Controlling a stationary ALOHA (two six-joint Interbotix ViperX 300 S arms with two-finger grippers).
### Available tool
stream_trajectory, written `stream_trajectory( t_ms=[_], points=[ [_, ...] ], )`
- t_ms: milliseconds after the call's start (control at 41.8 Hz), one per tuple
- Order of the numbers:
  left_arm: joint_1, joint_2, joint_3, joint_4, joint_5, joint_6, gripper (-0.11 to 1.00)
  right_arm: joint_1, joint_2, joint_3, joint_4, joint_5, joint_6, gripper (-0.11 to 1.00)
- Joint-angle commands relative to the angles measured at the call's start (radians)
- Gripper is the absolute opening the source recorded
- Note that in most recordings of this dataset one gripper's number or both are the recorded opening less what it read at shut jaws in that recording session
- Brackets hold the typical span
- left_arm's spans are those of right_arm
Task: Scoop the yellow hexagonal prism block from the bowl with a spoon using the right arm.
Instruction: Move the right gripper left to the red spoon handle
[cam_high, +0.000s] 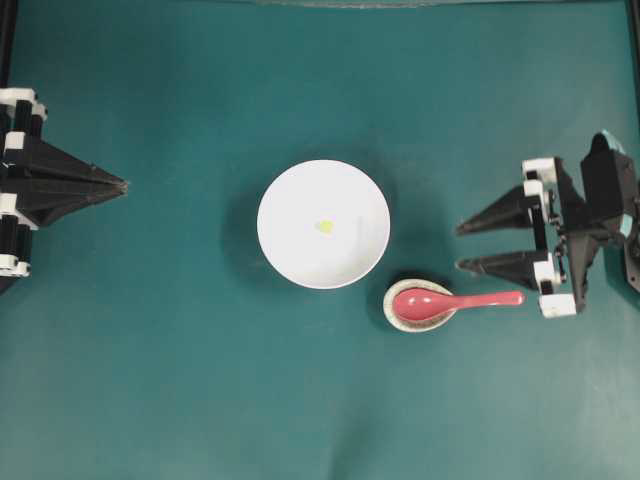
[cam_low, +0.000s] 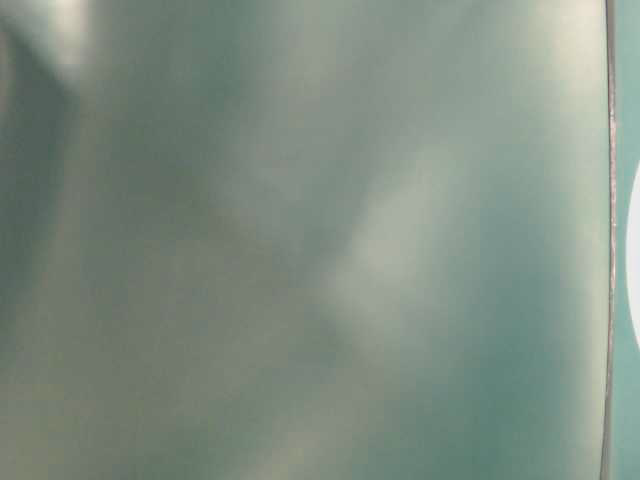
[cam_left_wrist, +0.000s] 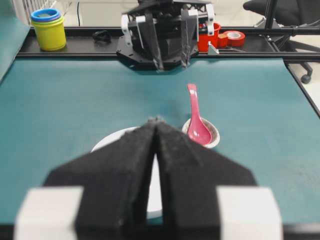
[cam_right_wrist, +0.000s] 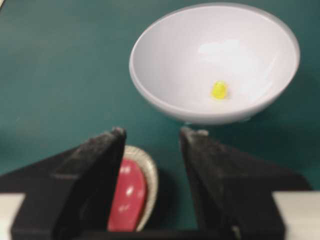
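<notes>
Table-level view is basically a teal blur, only a white sliver of the bowl (cam_high: 323, 224) at its edge. No readable writing anywhere. Right fingers (cam_high: 462, 247) are spread wide, holding nothing; left fingers (cam_high: 124, 184) are pressed together. The spoon (cam_high: 450, 301) lies just beside the right fingers, scoop in a small speckled dish (cam_high: 420, 305), handle pointing toward the right arm. Yellow block (cam_right_wrist: 219, 90) sits mid-bowl, ahead of the right fingers.

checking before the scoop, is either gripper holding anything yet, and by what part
Nothing is held. The right gripper is open and empty; the spoon lies in its small dish. The left gripper is shut on nothing.
</notes>
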Motion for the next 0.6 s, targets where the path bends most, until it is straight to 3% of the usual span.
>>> stream_trajectory(
  t_ms=[0,287,574],
  points=[
    [0.002,0.005,-0.025,0.003,-0.003,0.002,0.01,0.046,0.055,0.021,0.035,-0.129,0.006,0.55],
    [0.000,0.002,-0.023,0.003,-0.003,0.002,0.01,0.189,0.268,0.057,0.207,-0.353,0.006,0.55],
    [0.000,0.000,-0.025,0.003,0.011,0.003,0.01,0.319,0.439,0.057,0.337,-0.494,0.008,0.55]
  ],
)
